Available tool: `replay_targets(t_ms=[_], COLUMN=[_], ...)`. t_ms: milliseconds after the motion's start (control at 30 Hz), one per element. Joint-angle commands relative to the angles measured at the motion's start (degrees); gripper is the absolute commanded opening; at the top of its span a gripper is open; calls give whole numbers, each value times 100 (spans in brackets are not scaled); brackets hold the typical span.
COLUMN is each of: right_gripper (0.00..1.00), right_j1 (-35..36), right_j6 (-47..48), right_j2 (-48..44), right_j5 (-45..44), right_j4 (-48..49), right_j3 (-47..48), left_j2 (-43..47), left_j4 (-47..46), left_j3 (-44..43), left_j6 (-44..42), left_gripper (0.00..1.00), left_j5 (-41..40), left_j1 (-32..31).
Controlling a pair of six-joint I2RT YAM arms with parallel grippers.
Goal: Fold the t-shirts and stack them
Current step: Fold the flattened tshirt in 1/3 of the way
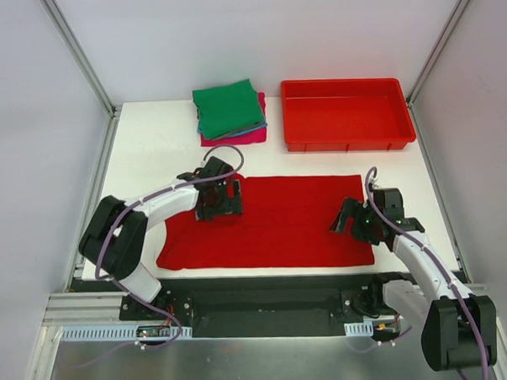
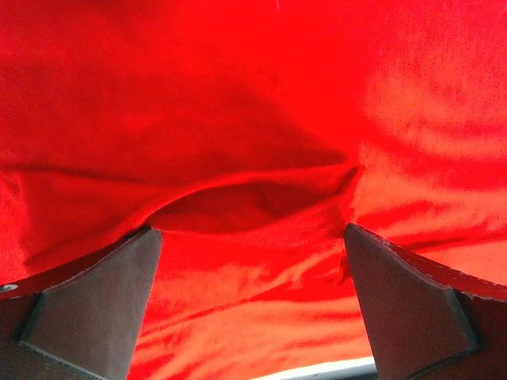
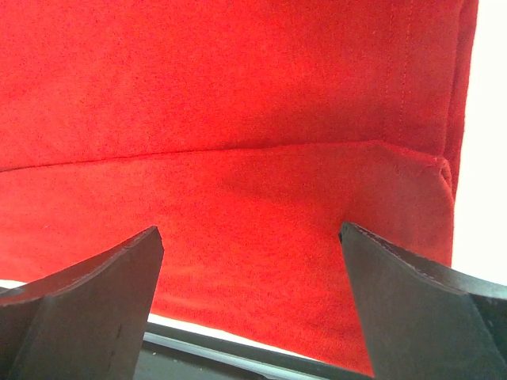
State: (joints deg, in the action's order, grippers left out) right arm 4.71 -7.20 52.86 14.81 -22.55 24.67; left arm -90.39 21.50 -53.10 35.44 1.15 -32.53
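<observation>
The left gripper (image 1: 219, 200) stands with its jaws spread wide and nothing between them. It hangs low over the far left part of the red t-shirt (image 1: 272, 223). In the left wrist view its two dark fingers (image 2: 95, 301) frame a raised pucker in the red cloth, a shallow shadowed fold running across between them; whether the tips touch the cloth cannot be told.

The right gripper (image 1: 349, 219) is likewise wide open and grips nothing. It sits above the near right corner of the same shirt. The right wrist view shows its fingers (image 3: 412, 309) on either side of a flat doubled layer of cloth with a straight folded edge and a stitched hem at the right, white table beyond.

The red t-shirt lies spread flat as a broad rectangle across the middle of the white table (image 1: 151, 161), between the two arms.

Beyond it, at the far edge, three folded shirts lie stacked: a green one (image 1: 227, 109) on top, a teal-blue one (image 1: 202, 130) showing only as a thin edge beneath it, and a magenta-pink one (image 1: 234, 139) at the bottom.

Just to the right of the stack, apart from it, sits a red plastic bin (image 1: 346, 82), rectangular and open-topped; inside it only its own red floor and walls show.
</observation>
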Motion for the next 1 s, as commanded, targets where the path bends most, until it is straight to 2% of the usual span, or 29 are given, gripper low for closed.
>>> replay_targets(t_ms=[0, 200, 400, 500, 667, 733, 800, 967], right_gripper=[96, 96, 96, 96, 96, 96, 96, 96], right_j1=[-58, -75, -76, -76, -76, -84, -93, -93], right_j6=[61, 61, 79, 79, 79, 70, 79, 70], right_j2=[-179, -311, -382, -417, -487, -487, -461, -382], right_j5=[-39, -75, -110, -197, -303, -303, -303, -268], right_j4=[-4, -22, -48, -66, -92, -92, -92, -92], right_j3=[3, -32, -14, -14, -14, -14, -6, -23], left_j2=[-496, -971, -1087, -683, 160, 503, 732, 252], left_j4=[73, 329, 469, 470, 435, 94, -512, -1033], left_j3=[-831, -1834, -2205, -1950, -932, -414, 61, -94], left_j6=[34, -388, -485, -459, -179, -142, -370, -538], left_gripper=[99, 99, 99, 99, 99, 99, 99, 99], left_j5=[-1089, -1749, -1671, -1679, -1610, -1259, -558, 34], left_j1=[203, 291, 476, 476, 625, 704, 748, 766])
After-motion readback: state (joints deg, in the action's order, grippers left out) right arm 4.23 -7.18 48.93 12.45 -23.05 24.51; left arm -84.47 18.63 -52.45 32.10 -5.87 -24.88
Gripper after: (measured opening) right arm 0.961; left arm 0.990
